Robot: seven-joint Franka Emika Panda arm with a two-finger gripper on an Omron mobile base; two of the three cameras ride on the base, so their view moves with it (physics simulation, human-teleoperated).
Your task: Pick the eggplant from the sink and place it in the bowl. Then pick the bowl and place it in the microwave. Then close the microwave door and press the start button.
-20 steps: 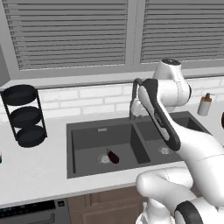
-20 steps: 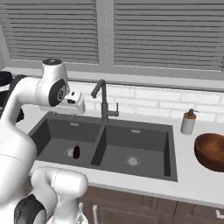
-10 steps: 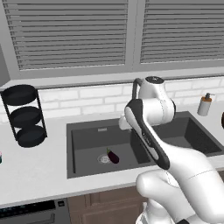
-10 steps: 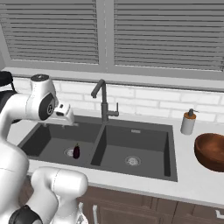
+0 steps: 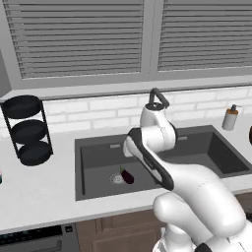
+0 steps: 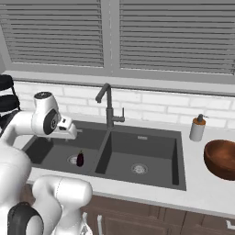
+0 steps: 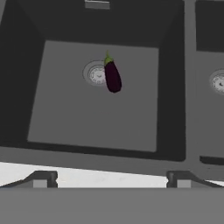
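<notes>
Eggplant (image 7: 112, 75) lies on the floor of the left basin of the sink (image 7: 92, 144), its green stem cap toward 12 o'clock, touching the round drain (image 7: 96, 74) at its 3 o'clock edge. Gripper (image 7: 111, 179) hangs above the basin, jaws spread wide, holding nothing.

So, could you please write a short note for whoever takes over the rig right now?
Claw: open, empty, looking down into the sink's left basin from above.
Eggplant: lying on the floor of the left basin of the sink, beside the drain, stem end toward the sink's back wall.
Bowl: upright and empty on the counter right of the sink, past the soap bottle.
Done: nothing yet.
Left: grasp the eggplant, put it in the bowl, carry the bowl to the microwave, close the door, press start.
</notes>
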